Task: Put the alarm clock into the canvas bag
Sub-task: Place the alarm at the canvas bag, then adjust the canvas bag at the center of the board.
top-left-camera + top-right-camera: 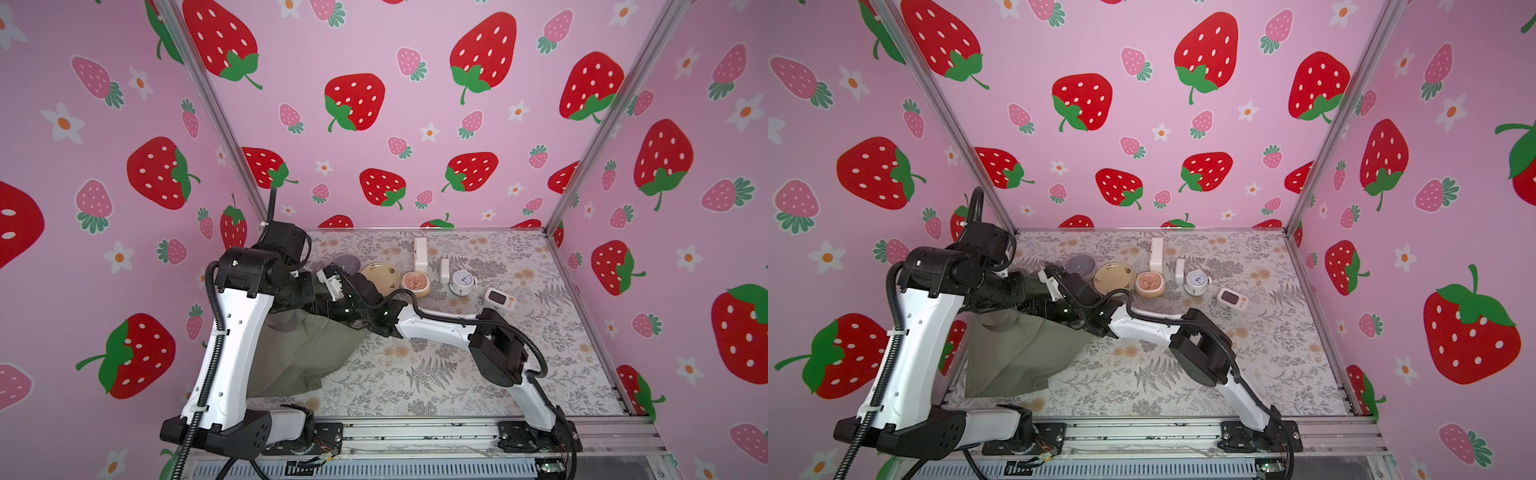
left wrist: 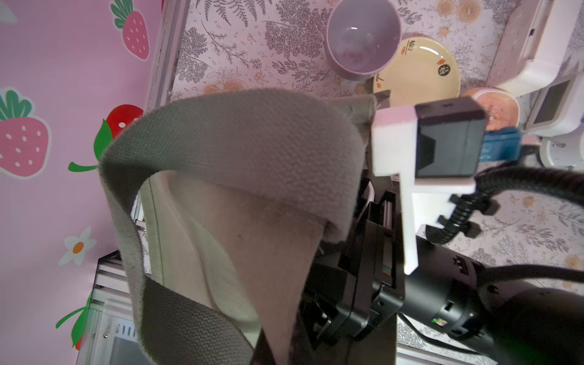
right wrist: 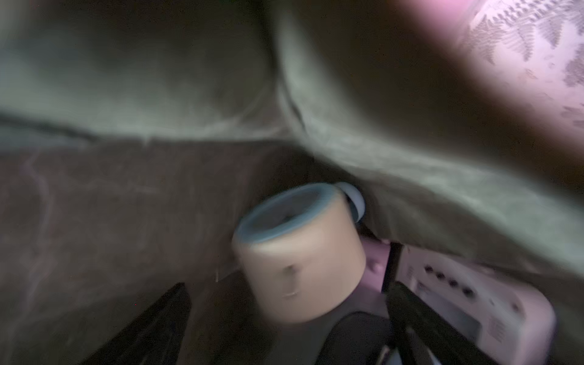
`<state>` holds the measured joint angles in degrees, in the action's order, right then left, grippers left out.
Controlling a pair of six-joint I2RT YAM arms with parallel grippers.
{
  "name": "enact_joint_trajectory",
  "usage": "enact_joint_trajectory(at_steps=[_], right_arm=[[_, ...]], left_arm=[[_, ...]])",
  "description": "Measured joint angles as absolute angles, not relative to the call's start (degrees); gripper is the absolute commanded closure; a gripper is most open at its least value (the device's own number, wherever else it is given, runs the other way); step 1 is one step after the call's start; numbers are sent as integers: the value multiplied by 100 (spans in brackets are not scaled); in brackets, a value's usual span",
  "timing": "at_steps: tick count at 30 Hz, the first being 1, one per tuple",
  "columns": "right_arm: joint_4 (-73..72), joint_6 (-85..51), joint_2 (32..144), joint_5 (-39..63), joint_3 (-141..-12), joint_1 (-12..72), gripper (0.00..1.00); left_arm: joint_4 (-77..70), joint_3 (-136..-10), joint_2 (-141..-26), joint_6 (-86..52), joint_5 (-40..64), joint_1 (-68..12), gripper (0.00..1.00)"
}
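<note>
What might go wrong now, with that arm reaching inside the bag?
Pulling out, the open right gripper could snag the canvas bag and drag it. The bag's mouth seems held up only by the left gripper; a slip could collapse it onto the arm. The beige round item, lying just ahead of the gripper, could be dragged out with it.

Top views overlook the whole table [image 1: 415,386] from above; wrist views hug the canvas bag [image 2: 237,142].

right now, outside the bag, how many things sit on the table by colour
purple: 1, bowl
yellow: 1, plate
peach: 1, square thing
white: 4, tall box, small box, round clock, screen clock
total: 7
</note>
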<state>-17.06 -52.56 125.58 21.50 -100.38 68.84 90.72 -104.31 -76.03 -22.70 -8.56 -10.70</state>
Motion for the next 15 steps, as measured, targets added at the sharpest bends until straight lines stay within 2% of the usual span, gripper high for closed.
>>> enact_joint_trajectory(at_steps=[6,8,12,15], right_arm=[[-836,-5037,10606,2231,-8274,6539,0],[-626,-5037,9743,2283,-7653,6230,3],[-639,-5334,8447,2508,-6479,5450,21],[-683,-5717,8272,2834,-5754,4923,29]], left_arm=[[9070,-10344,-7336,-2147,-803,-1050,100],[9072,-10294,-7231,-2034,-808,-1048,100],[9067,-10136,-6954,-1791,-786,-1048,100],[9065,-10064,-6783,-1664,-755,-1048,100]])
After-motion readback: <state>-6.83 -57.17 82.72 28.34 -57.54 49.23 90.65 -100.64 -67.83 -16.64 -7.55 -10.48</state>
